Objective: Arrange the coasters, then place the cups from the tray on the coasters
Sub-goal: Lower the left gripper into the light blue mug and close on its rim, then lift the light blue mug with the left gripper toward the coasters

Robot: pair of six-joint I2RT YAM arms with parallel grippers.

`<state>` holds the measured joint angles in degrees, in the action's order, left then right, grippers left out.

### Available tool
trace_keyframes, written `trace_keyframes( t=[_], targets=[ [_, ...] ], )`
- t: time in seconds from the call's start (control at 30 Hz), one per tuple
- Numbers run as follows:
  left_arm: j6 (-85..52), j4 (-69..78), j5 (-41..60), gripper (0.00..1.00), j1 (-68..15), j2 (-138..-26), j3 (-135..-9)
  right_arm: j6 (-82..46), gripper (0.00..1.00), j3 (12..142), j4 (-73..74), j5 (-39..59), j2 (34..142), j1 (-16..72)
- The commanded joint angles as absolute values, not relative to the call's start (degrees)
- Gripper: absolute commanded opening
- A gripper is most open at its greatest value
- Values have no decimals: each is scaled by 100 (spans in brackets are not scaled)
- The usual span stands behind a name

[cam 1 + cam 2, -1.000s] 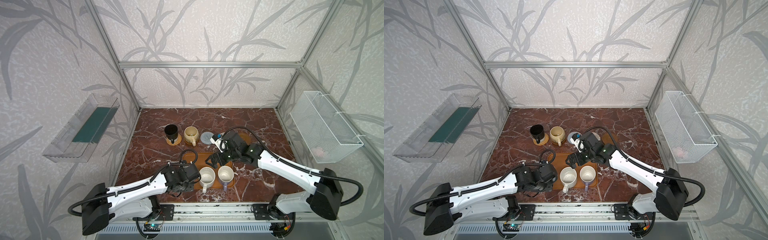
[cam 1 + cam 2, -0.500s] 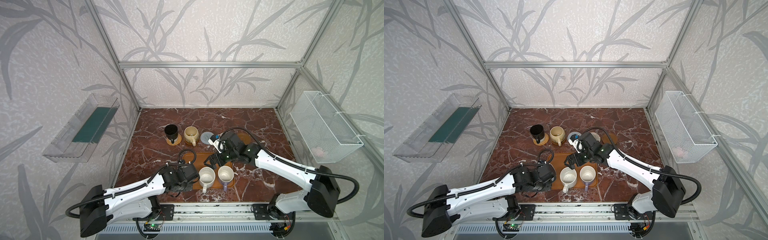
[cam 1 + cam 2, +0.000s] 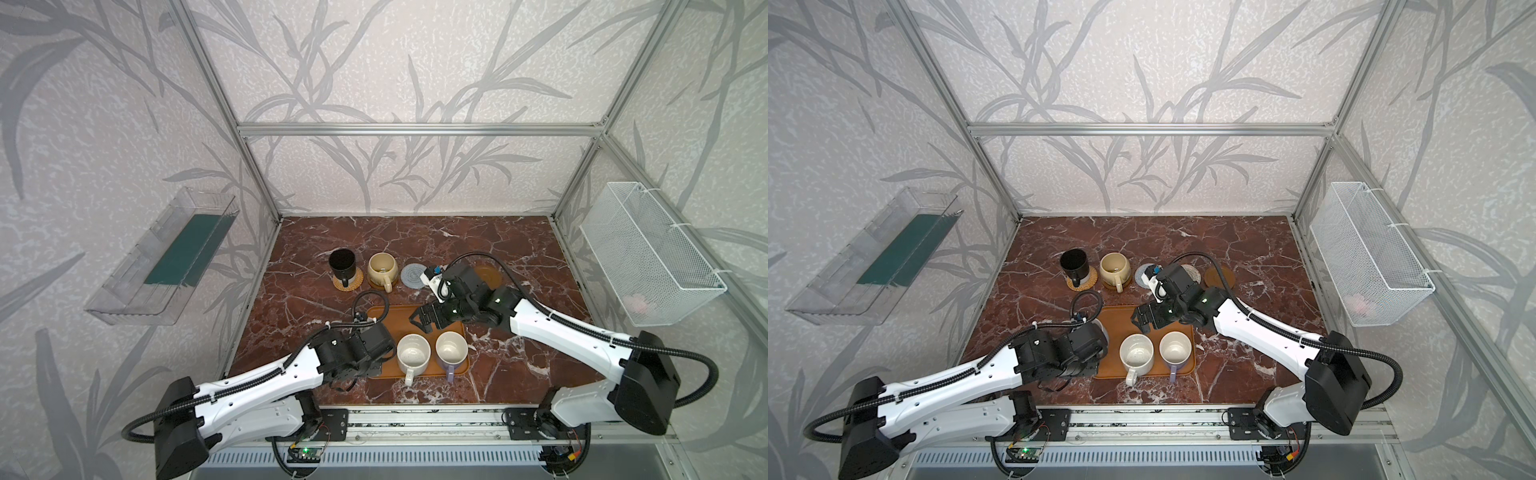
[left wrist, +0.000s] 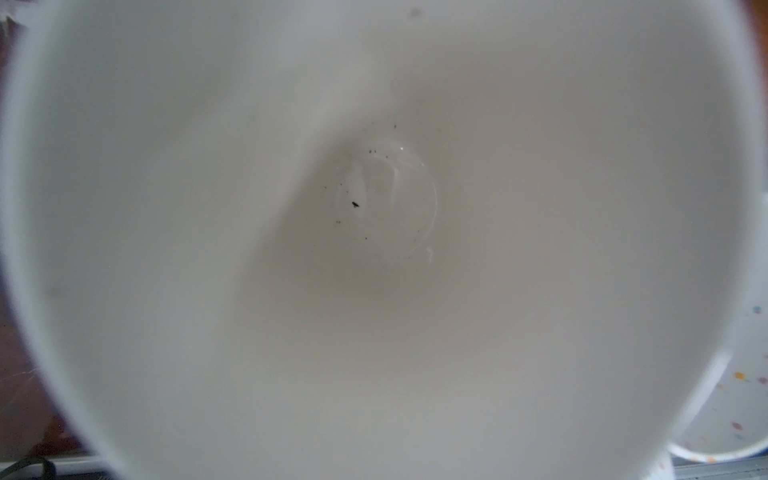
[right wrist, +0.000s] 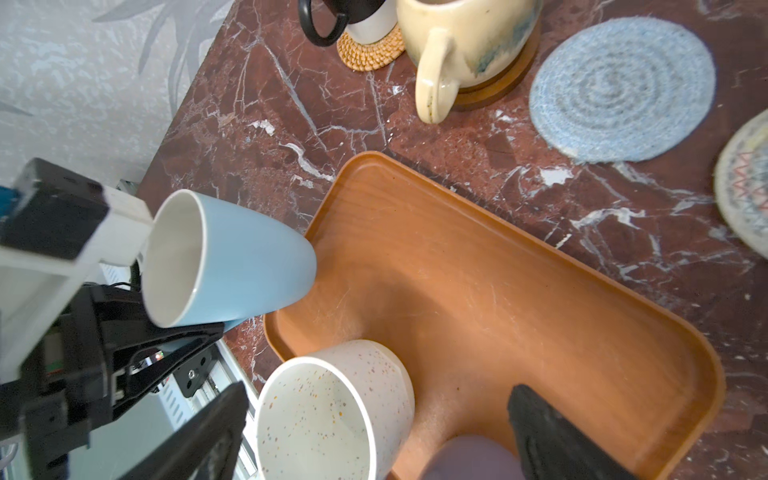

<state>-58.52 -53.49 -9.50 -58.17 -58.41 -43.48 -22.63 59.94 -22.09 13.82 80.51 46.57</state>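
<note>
The left jaws are closed tight on the light blue mug, gripping along its near side, though the exact spot is hidden behind the black fingers. The mug is held about upright, its white mouth turned up toward that arm, and its base is at the near left corner of the orange-brown tray. I cannot tell whether it touches the rim. The right jaws stand wide apart and hold nothing, hanging over the tray just above the speckled white mug and the lavender mug. Those two stand upright side by side on the tray's front edge.

Further back on the marble bench, the black mug sits on the woven rattan coaster. Beside it the cream-yellow mug sits on a glossy brown coaster. To their right lie the blue-grey rope coaster, the cream rope coaster and a second brown coaster, all bare.
</note>
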Motion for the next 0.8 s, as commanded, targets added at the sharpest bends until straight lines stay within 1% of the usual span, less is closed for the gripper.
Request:
trace_keyframes(
  t=[0.0,0.23,0.33,0.43,0.6,0.77],
  targets=[
    [-5543,-5523,-1468,0,-5656,-5811,-4778,-2292,97,6222,-2193,1182,7945,4685],
    [-4986,-5030,-1076,0,-5143,-5946,-5195,-2196,98,6416,-2223,1046,7967,4685],
    [-4591,-4783,-1000,0,-4932,-6255,-5579,-2210,100,6468,-2224,844,7936,4685],
    [-4244,-4542,-758,0,-4650,-6675,-6074,-2267,99,6540,-2270,496,7898,4685],
    [-3823,-4597,-625,0,-4532,-7267,-6786,-2198,99,6638,-2293,288,7755,4678],
    [-3594,-4580,-425,0,-4474,-7597,-7184,-2193,99,6760,-2464,73,7726,4608]
  ],
)
